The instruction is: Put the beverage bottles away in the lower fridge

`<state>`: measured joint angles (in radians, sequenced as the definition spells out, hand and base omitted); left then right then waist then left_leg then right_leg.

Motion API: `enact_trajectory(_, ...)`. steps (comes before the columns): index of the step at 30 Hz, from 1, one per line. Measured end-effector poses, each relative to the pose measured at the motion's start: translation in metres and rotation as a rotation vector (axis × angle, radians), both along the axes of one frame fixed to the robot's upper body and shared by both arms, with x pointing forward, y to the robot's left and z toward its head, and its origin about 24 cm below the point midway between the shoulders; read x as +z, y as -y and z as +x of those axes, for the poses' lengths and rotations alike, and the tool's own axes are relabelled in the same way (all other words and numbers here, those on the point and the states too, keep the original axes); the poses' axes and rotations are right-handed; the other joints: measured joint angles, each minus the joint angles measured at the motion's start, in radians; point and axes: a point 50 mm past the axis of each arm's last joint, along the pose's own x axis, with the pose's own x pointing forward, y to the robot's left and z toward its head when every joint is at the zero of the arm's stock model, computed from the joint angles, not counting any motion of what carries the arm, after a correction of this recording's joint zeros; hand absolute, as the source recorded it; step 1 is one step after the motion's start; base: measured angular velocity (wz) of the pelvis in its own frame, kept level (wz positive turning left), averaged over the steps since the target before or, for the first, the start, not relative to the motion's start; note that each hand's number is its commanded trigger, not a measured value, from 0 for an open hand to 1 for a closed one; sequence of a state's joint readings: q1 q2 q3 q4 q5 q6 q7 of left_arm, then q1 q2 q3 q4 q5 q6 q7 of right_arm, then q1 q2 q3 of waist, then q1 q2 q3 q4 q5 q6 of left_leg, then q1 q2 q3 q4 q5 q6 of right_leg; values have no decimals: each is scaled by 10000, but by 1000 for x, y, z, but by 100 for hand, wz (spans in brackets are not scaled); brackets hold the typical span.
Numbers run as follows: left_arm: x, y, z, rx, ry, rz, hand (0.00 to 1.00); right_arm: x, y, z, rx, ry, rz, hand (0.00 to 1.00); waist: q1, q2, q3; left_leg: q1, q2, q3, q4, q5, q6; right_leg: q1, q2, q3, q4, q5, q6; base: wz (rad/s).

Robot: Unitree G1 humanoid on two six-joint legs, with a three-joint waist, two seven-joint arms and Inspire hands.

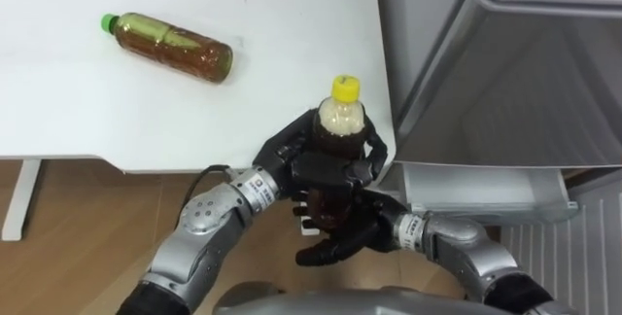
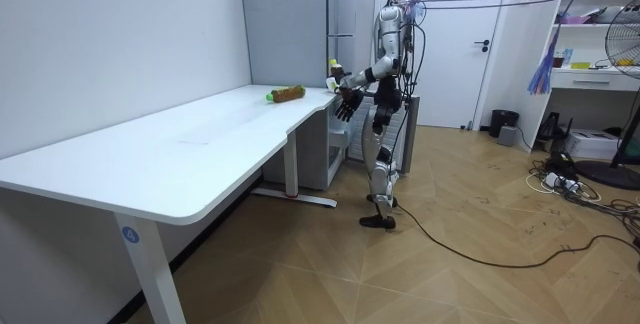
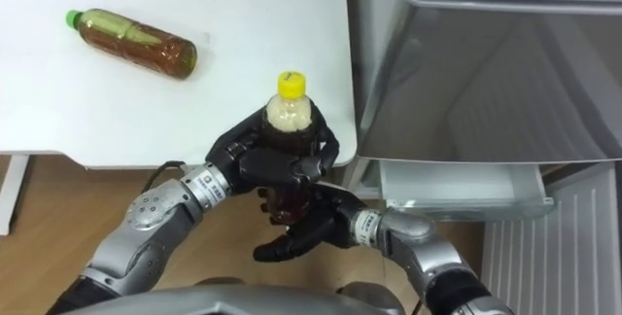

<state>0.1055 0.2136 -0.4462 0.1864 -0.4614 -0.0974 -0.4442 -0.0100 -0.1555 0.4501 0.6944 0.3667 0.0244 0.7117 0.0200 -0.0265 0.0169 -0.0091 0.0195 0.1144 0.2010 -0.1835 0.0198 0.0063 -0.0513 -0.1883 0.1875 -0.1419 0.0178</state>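
Observation:
A brown drink bottle with a yellow cap (image 1: 342,121) stands upright in the air just off the white table's (image 1: 292,23) near right corner. My left hand (image 1: 311,164) is shut round its body. My right hand (image 1: 335,242) lies open just under the bottle's base, fingers pointing left. A second brown bottle with a green cap (image 1: 175,48) lies on its side on the table, further left and back. In the room view I stand at the table's far end by the fridge (image 2: 345,24), with the lying bottle (image 2: 287,93) on the tabletop.
The grey fridge (image 1: 505,52) rises close on my right, beside the table edge. Below it a white shelf or drawer front (image 1: 486,193) of the lower compartment juts out. Wooden floor (image 1: 87,218) shows under the table, with a white table leg (image 1: 19,203) at left.

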Motion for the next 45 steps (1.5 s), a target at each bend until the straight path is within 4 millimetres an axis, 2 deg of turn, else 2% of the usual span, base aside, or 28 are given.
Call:
enact_trajectory(4, 0, 3, -1, -252, 274, 256, 100, -2, 1, -6, -572, -358, 482, 0, 121, 41, 18, -62, 8, 20, -28, -2, -3, -52, 8, -35, -1, 2, -3, -1)
enact_trajectory(18, 0, 4, -2, -776, 719, 859, 100, -2, 6, -9, -974, -610, 913, 0, 135, 25, -36, -161, -7, 106, -27, -1, -4, -161, 13, -60, 13, 4, -6, 0)
enact_trajectory(25, -3, 2, -5, -1026, 722, 1048, 100, -1, 12, -10, -850, -645, 1048, 0, 135, 77, -102, -144, -13, 144, -23, -1, -5, -175, 15, -57, 20, 4, -6, 0)
enact_trajectory(40, -4, -1, -7, -1378, 917, 1312, 100, 1, 15, -10, -1017, -732, 1561, 0, 130, -2, -54, -137, 19, 187, -31, -2, -5, -178, 11, -60, 23, 4, -8, 0)
enact_trajectory(41, -4, -1, -7, -1386, 929, 1307, 100, 1, 15, -9, -1021, -732, 1580, 20, 129, -7, -51, -135, 15, 188, -30, -2, -5, -178, 11, -61, 28, 4, -8, 0)
enact_trajectory(42, -4, -1, -7, -1384, 947, 1300, 100, 1, 15, -9, -1028, -733, 1581, 80, 129, -13, -47, -135, 13, 188, -30, -2, -5, -178, 11, -62, 29, 4, -7, 0)
enact_trajectory(43, -4, -1, -7, -1384, 954, 1296, 100, 1, 15, -9, -1028, -734, 1580, 100, 129, -16, -44, -135, 12, 189, -30, -2, -5, -178, 11, -62, 29, 4, -8, 0)
enact_trajectory(45, -4, -1, -8, -1396, 971, 1284, 100, 1, 15, -9, -1043, -738, 1594, 100, 127, -22, -38, -134, 4, 187, -29, -2, -5, -172, 11, -61, 29, 4, -8, 0)
